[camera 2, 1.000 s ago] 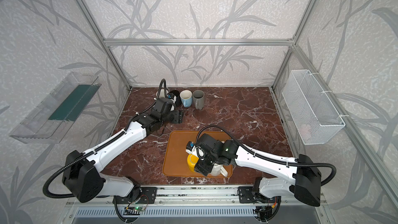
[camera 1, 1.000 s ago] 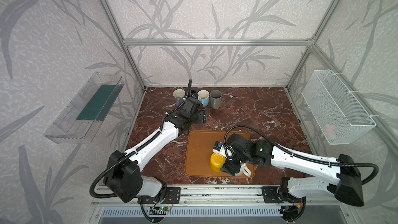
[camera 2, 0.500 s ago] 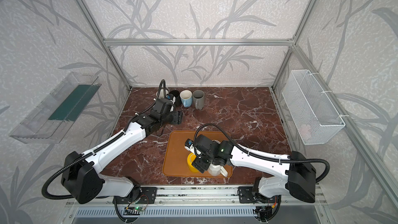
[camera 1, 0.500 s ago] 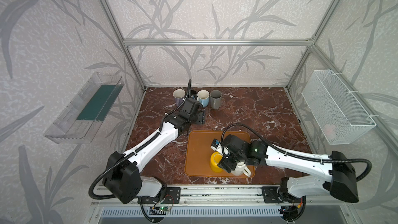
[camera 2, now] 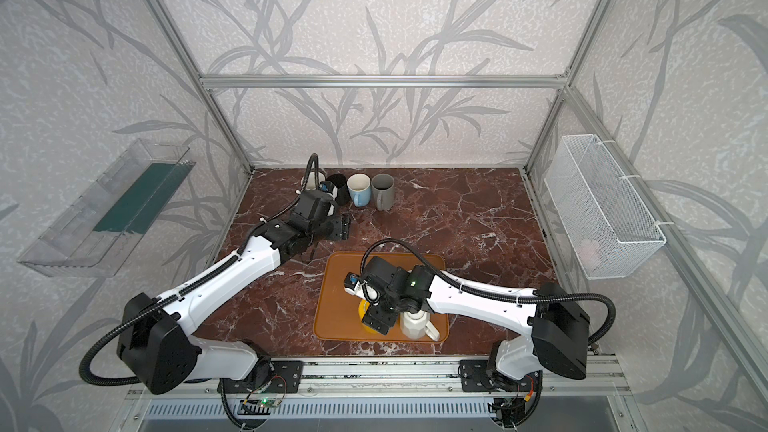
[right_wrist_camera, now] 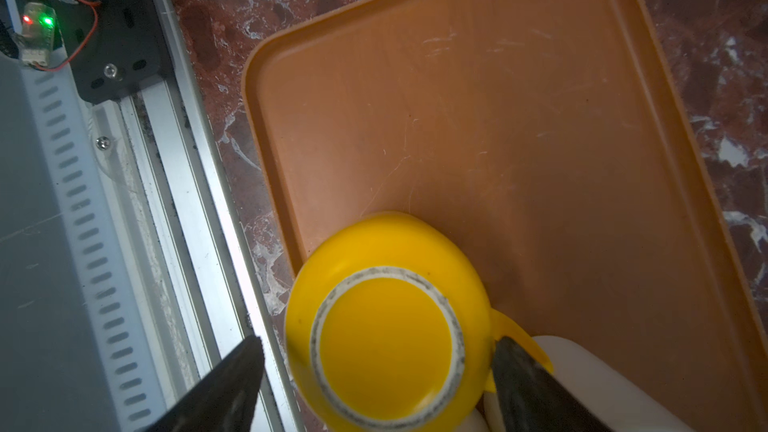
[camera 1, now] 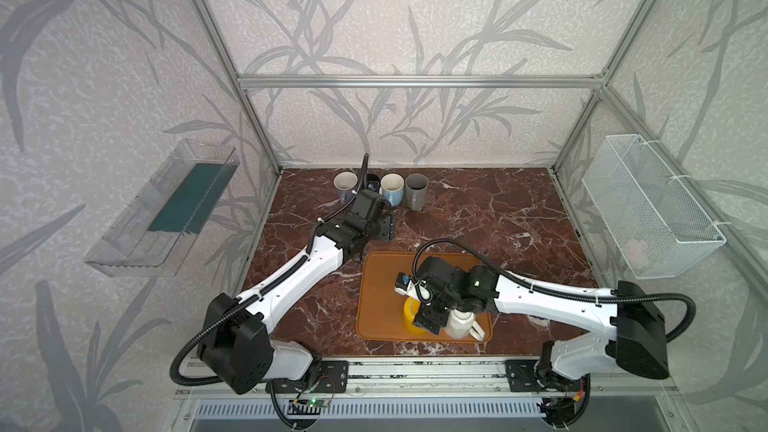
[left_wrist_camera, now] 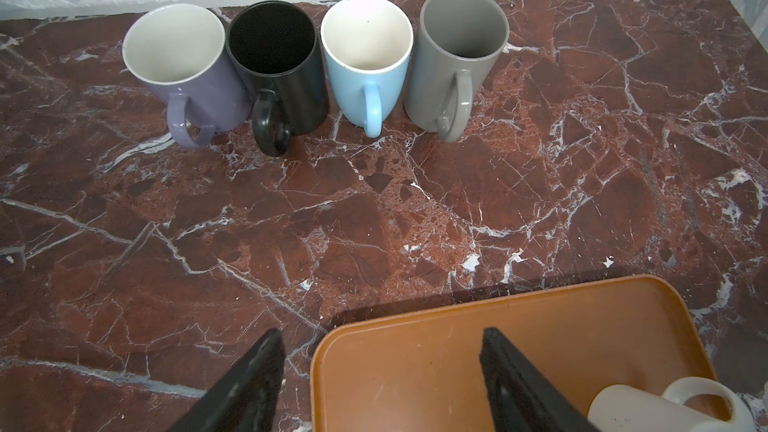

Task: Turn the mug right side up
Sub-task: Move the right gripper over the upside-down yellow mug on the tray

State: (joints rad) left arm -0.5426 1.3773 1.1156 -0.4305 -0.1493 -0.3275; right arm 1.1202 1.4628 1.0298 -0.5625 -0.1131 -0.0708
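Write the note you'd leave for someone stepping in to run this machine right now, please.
Left pincer: open and empty, over the marble table between the mug row and the orange tray.
Right pincer: open, straddling the yellow mug, not gripping it.
Yellow mug: base up at the tray's near edge, beside a white mug that also looks upside down.
Already upright by the back wall: purple mug, black mug, light blue mug, grey mug.
Left to do: close on the yellow mug, lift, flip, set it mouth up; probably the white one after.
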